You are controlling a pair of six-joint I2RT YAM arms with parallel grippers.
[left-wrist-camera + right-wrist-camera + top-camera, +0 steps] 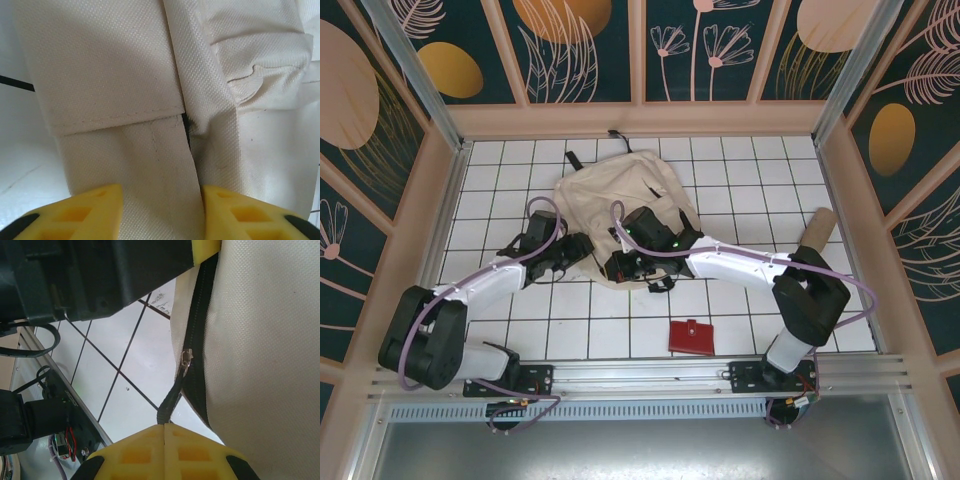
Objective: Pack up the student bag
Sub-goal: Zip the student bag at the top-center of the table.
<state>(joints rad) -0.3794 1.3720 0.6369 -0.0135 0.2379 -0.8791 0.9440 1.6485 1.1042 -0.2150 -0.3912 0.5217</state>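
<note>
The student bag, a large beige fabric backpack, lies flat on the white tiled table. My left gripper is at its near left edge. In the left wrist view its yellow fingers stand apart, and a strip of the student bag's cloth runs between them. My right gripper is at the bag's near edge. It is shut on the black zipper pull, which hangs from the metal slider on the black zipper.
A small red wallet lies on the tiles near the front, right of centre. A tan cylindrical pouch rests at the right by the wooden wall. Wooden walls enclose the table, and a metal rail runs along the near edge.
</note>
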